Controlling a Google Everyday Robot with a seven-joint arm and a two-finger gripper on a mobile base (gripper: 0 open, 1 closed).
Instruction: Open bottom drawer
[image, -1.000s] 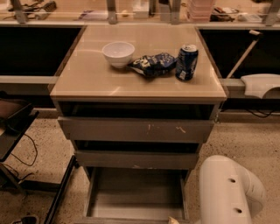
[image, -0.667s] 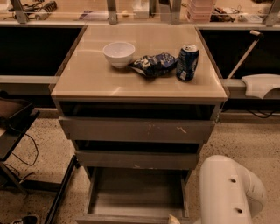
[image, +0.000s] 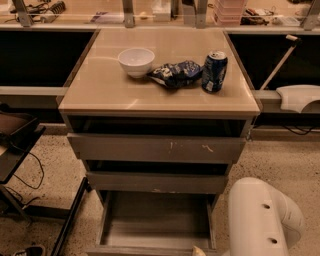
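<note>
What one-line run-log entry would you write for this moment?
bottom drawer: pulled out, interior showing | gripper: low at drawer's front edge, right side | cabinet top: bowl, snack bag, can

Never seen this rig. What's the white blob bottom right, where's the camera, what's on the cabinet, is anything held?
There is one camera, looking down at the front of a cabinet; where it is mounted is not recorded. The white rounded shape is the robot's arm, a single arm on a mobile base. Its gripper barely shows at the bottom edge, next to the front of the bottom drawer. Too little of it shows to say whether it holds anything.

On the cabinet top are a white bowl, a crumpled chip bag and a blue soda can, standing upright.

There are three grey drawers. The bottom one is pulled well out and its interior looks empty. The top drawer, which has scratch marks, and the middle drawer stick out slightly.
</note>
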